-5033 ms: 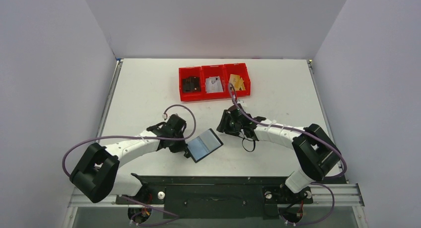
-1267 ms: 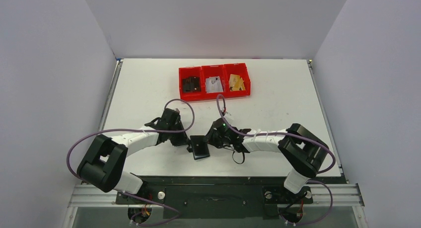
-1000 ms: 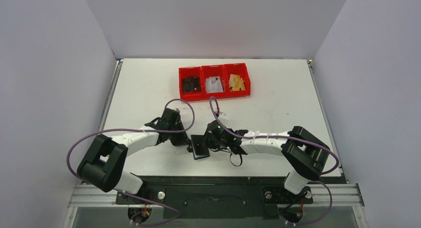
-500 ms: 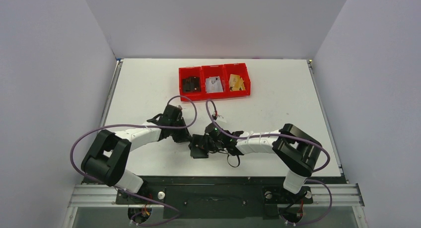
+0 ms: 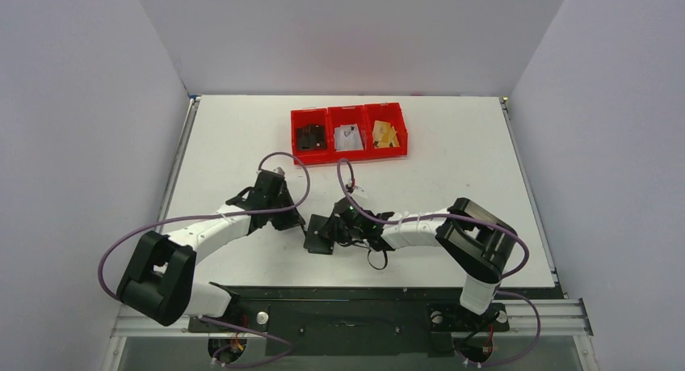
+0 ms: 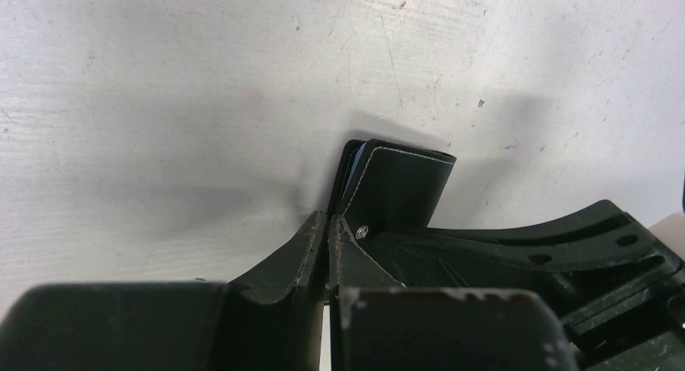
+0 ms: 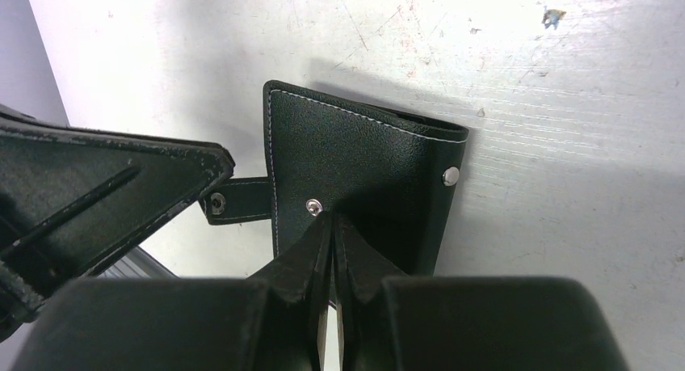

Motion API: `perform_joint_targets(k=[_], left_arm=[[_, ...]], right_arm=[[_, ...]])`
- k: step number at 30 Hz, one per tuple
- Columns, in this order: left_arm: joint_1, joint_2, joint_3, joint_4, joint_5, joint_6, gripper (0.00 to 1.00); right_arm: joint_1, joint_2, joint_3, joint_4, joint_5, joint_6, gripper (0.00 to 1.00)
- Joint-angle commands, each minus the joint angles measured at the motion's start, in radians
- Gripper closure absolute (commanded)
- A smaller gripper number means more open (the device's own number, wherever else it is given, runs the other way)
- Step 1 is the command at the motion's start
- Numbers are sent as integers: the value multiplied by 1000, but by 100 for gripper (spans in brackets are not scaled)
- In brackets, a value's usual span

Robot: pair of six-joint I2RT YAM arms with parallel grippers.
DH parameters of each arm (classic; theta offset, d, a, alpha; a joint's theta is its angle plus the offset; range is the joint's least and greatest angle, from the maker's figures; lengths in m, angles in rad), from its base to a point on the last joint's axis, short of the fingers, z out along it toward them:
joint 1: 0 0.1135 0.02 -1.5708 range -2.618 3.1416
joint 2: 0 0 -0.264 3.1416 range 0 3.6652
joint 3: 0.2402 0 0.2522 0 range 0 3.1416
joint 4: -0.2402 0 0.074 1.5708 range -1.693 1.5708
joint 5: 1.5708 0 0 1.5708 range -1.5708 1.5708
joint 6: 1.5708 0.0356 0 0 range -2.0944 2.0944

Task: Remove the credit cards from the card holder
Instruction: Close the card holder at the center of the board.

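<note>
card holder is lying folded on the white table near its front edge, between both grippers; left gripper is pressing its fingers together, tips touching the holder's corner; right gripper is squeezing its fingers together against the stitched face beside a snap; whether either is pinching leather i cannot tell; bare tabletop is lying open on both sides; farther back, well apart, red bins are holding black, white and yellow items.

The card holder is showing grained matt black leather with metal studs; the worktop is showing scuffed, speckled white.
</note>
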Motion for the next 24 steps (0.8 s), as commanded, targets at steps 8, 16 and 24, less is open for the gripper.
perform_joint_targets(k=[8, 16, 24], left_arm=[[-33, -38, -24, 115, 134, 92, 85], [-98, 55, -12, 158, 152, 71, 82], [-100, 132, 3, 146, 112, 43, 82]], right_arm=[[-20, 51, 5, -104, 35, -44, 97], [-33, 49, 14, -113, 34, -67, 96], [-46, -19, 35, -145, 47, -102, 95]])
